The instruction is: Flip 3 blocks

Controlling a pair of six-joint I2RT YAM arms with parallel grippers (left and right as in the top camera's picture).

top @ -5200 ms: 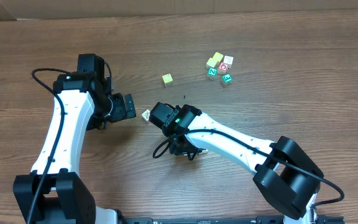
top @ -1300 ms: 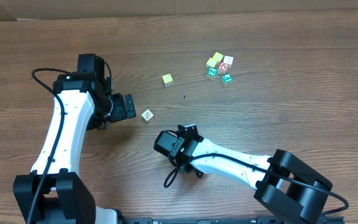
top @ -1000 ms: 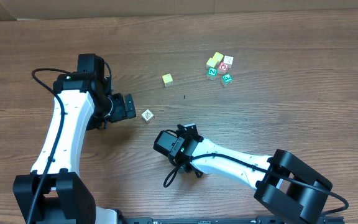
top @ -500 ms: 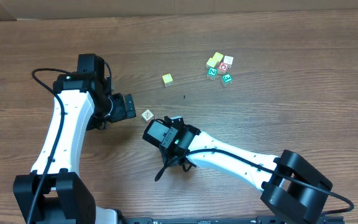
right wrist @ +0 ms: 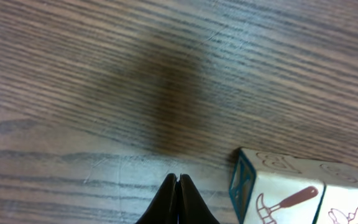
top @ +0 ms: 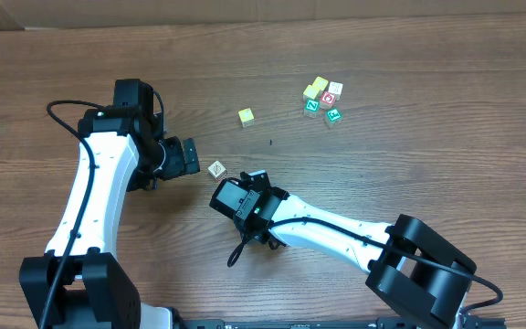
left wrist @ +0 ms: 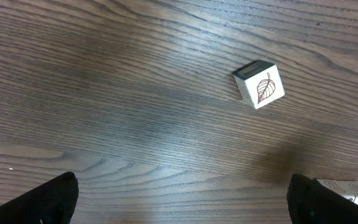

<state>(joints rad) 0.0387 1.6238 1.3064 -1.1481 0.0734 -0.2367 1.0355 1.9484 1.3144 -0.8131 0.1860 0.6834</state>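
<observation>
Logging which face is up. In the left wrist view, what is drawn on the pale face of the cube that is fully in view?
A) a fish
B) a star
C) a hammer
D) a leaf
D: the cube shows a thin brown leaf outline on its cream face, with a darker green-edged face next to it.

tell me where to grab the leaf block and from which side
Probably the leaf block by two opposite side faces, from straight above with the open left gripper. It's a small cube lying flat on the table with nothing touching it, and it sits skewed to the wood grain, so turn the fingers square to its faces, not its corners.
</observation>
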